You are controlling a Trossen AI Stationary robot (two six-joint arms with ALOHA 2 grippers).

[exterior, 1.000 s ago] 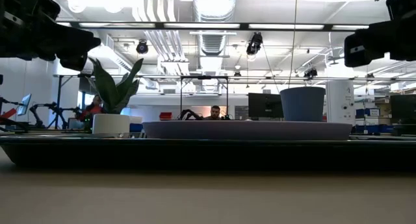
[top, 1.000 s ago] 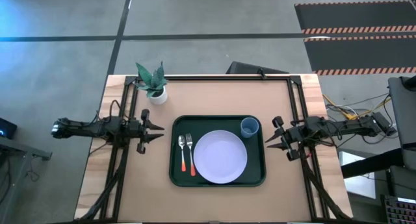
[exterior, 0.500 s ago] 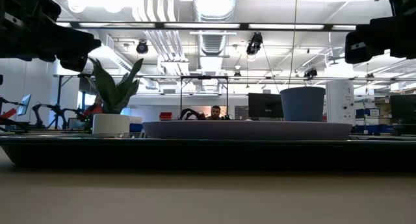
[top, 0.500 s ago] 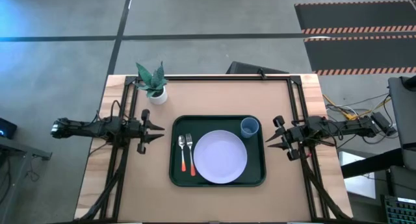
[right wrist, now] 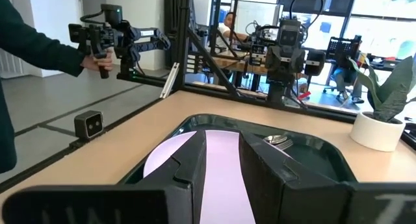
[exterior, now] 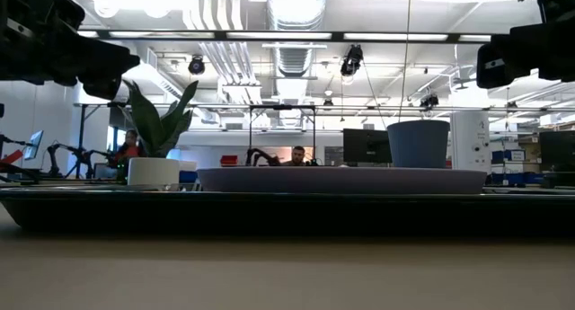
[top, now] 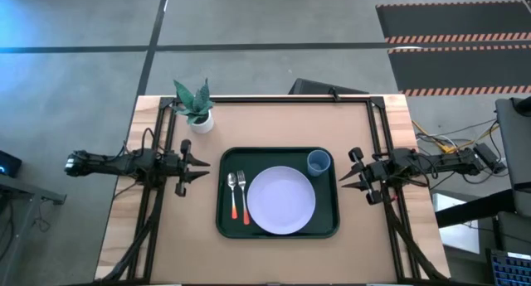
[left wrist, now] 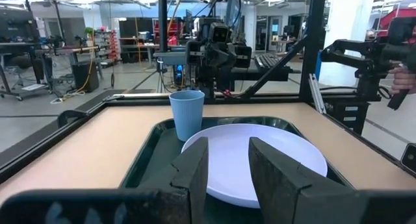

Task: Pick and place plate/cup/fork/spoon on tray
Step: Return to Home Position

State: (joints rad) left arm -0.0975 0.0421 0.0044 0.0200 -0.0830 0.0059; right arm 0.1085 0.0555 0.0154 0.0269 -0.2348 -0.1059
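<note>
High view: the tray (top: 222, 195) lies at the centre of the table. The plate (top: 281, 201) fills its middle and right. The cup (top: 319, 162) stands in its upper right corner, just beside the plate. The spoon (top: 233, 195) and the fork (top: 243, 195) lie side by side along its left part, handles toward the frame's bottom, with the spoon outermost. The left gripper (top: 206, 168) is parked left of the tray and the right gripper (top: 342, 181) right of it. Both are off the tray, with jaws spread and holding nothing. A plant pot (top: 200, 120) stands at the table's upper left corner.

Low view: the plate sits flat inside the tray wall, with the cup upright at centre right. Both grippers hang high in the upper corners.

Left wrist view: a narrow gap shows between the fingers; the cup and plate lie beyond.

Right wrist view: the fingers are likewise parted. A person's sleeve (right wrist: 26, 62) shows at the left edge.

Handling, as judged: all four items appear placed. The plate looks light, stiff and smooth; take it by the rim. The cup looks light and easily tipped; grip it across its wall. The cutlery is thin and slippery; pinch it across the handle. Move the tray by its raised rim.
</note>
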